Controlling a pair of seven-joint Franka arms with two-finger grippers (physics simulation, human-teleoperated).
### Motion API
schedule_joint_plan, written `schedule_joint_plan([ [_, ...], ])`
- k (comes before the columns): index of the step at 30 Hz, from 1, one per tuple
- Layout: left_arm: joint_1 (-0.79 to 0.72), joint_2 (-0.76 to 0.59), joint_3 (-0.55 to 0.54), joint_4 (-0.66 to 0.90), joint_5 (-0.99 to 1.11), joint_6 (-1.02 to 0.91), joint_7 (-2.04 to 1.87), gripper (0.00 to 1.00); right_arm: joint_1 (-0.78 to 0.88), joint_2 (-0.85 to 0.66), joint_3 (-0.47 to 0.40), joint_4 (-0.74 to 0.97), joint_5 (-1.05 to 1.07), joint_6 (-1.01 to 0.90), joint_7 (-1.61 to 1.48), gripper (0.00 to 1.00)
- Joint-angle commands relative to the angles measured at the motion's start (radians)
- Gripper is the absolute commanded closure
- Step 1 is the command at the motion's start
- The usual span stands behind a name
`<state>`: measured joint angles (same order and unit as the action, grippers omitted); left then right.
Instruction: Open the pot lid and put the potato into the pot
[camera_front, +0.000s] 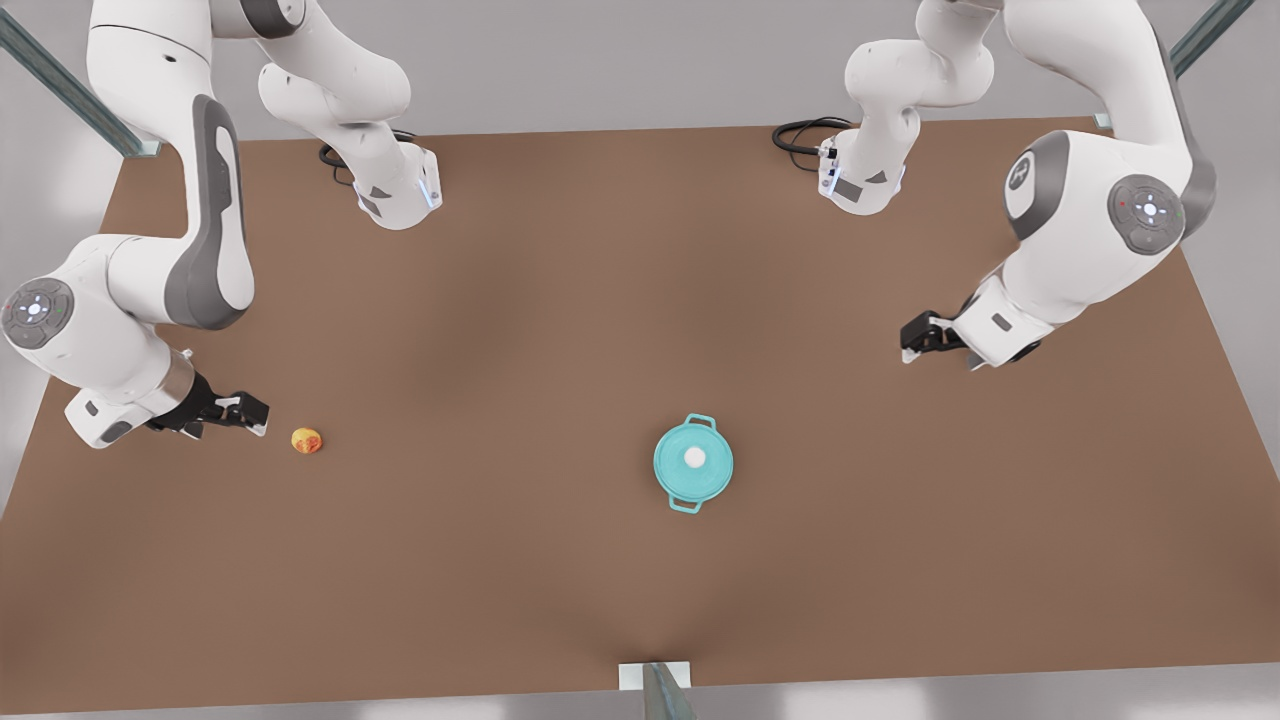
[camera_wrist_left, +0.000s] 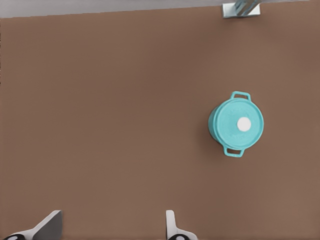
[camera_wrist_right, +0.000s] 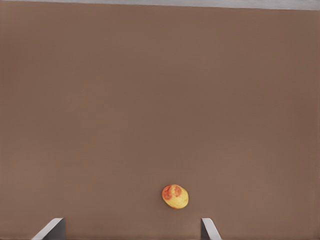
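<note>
The right end effector, fingers apart, hovers beside the potato at its 9 o'clock. The left end effector, fingers apart, hangs at 2 o'clock from the pot, pot lid on, mid-worktop.

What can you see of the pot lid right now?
The pot lid is a flat round teal disc with a small white knob at its centre, smooth and matte like enamel. It sits closed and level on the pot, covering the opening, with the pot's two loop handles sticking out on opposite sides. Pot and lid stand on the brown table, toward the front view's right of centre. Only the pot touches the lid; neither end effector is near it.
</note>
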<state>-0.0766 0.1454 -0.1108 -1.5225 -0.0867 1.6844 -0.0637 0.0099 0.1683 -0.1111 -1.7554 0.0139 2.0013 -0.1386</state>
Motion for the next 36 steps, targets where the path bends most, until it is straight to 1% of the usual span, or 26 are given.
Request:
schedule_joint_plan([
  [1, -0.002, 0.0, -0.001, 0.001, -0.002, 0.003, -0.008, 0.0, 0.001, -0.001, 0.004, 0.002, -0.011, -0.001, -0.124, 0.0],
  [3, -0.003, 0.0, -0.001, -0.002, -0.005, 0.008, -0.001, 0.0, 0.002, -0.003, 0.067, 0.01, -0.011, -0.006, -0.125, 0.0],
  [4, -0.014, 0.006, -0.03, -0.005, 0.004, 0.006, -0.014, 0.0, 0.002, -0.003, 0.143, 0.011, -0.029, -0.022, -0.15, 0.0],
  [5, -0.089, 0.019, -0.052, 0.005, 0.033, 0.006, -0.183, 0.0, 0.002, -0.01, 0.181, 0.011, -0.038, -0.027, -0.277, 0.0],
  [6, -0.204, 0.085, -0.055, 0.059, 0.036, 0.021, -0.356, 0.0, 0.004, 0.002, 0.225, 0.01, -0.035, -0.041, -0.354, 0.0],
  [7, -0.278, 0.129, -0.055, 0.094, 0.07, 0.024, -0.441, 0.0, 0.012, 0.014, 0.237, 0.011, -0.034, -0.05, -0.411, 0.0],
  [8, -0.33, 0.169, -0.055, 0.108, 0.076, 0.058, -0.511, 0.0, 0.042, -0.007, 0.271, 0.007, -0.048, -0.079, -0.406, 0.05],
  [9, -0.377, 0.224, -0.055, 0.108, 0.12, 0.09, -0.596, 0.0, 0.047, -0.003, 0.272, 0.0, -0.095, -0.07, -0.401, 0.01],
  [11, -0.419, 0.306, -0.056, 0.111, 0.14, 0.182, -0.717, 0.0, 0.085, -0.024, 0.274, -0.073, -0.161, -0.023, -0.371, 0.0],
  [12, -0.443, 0.333, -0.059, 0.11, 0.147, 0.228, -0.752, 0.0, 0.085, -0.081, 0.272, -0.215, -0.173, 0.12, -0.363, 0.0],
  [13, -0.445, 0.359, -0.059, 0.102, 0.166, 0.25, -0.76, 0.0, 0.078, -0.108, 0.268, -0.294, -0.177, 0.217, -0.368, 0.0],
  [14, -0.443, 0.398, -0.058, 0.081, 0.206, 0.302, -0.76, 0.0, 0.076, -0.108, 0.251, -0.311, -0.187, 0.26, -0.372, 0.0],
  [15, -0.445, 0.434, -0.058, 0.074, 0.248, 0.334, -0.783, 0.0, 0.076, -0.101, 0.209, -0.325, -0.203, 0.309, -0.406, 0.0],
  [16, -0.44, 0.462, -0.056, 0.082, 0.249, 0.371, -0.818, 0.0, 0.076, -0.087, 0.176, -0.334, -0.203, 0.346, -0.438, 0.0],
  [18, -0.422, 0.496, -0.052, 0.085, 0.239, 0.445, -0.817, 0.0, 0.076, -0.044, 0.14, -0.352, -0.206, 0.445, -0.483, 0.0],
  [20, -0.422, 0.53, -0.052, 0.085, 0.24, 0.498, -0.82, 0.0, 0.076, 0.002, 0.102, -0.352, -0.261, 0.519, -0.486, 0.0],
  [25, -0.411, 0.55, -0.052, 0.078, 0.252, 0.558, -0.806, 0.0, 0.076, 0.008, 0.067, -0.44, -0.262, 0.657, -0.536, 0.0],
  [28, -0.387, 0.602, -0.049, 0.093, 0.255, 0.612, -0.762, 0.0, 0.076, 0.014, 0.039, -0.493, -0.264, 0.774, -0.585, 0.0],
  [30, -0.385, 0.615, -0.049, 0.093, 0.255, 0.638, -0.76, 0.0, 0.076, 0.034, 0.039, -0.5, -0.264, 0.801, -0.621, 0.0],
  [32, -0.387, 0.625, -0.05, 0.093, 0.255, 0.649, -0.768, 0.0, 0.076, 0.063, 0.013, -0.498, -0.299, 0.812, -0.625, 0.0],
  [36, -0.387, 0.64, -0.05, 0.1, 0.254, 0.684, -0.768, 0.0, -0.002, 0.08, 0.002, -0.498, -0.307, 0.835, -0.674, 0.0],
])
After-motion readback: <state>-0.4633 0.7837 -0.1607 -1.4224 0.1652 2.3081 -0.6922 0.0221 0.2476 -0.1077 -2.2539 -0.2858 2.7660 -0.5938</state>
